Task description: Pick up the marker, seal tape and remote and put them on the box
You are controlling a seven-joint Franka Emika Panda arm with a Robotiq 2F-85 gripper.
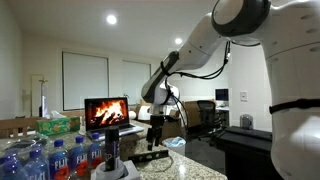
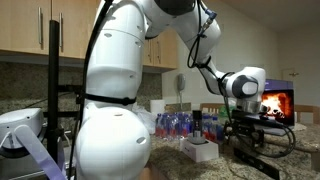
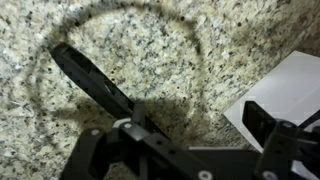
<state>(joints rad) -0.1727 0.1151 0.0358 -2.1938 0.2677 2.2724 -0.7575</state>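
Note:
The remote is a long, slim black bar lying slantwise on the speckled granite counter in the wrist view. Its near end reaches my gripper's left finger. My gripper hangs low over the counter with its fingers wide apart and nothing between them. The white box shows as a corner at the right, beside the right finger. The gripper also shows in both exterior views. The marker and the seal tape are out of view.
Several water bottles stand at the counter's near side, with a green tissue box behind them. A screen showing a fire stands at the back and also shows in an exterior view. The bottles show there too.

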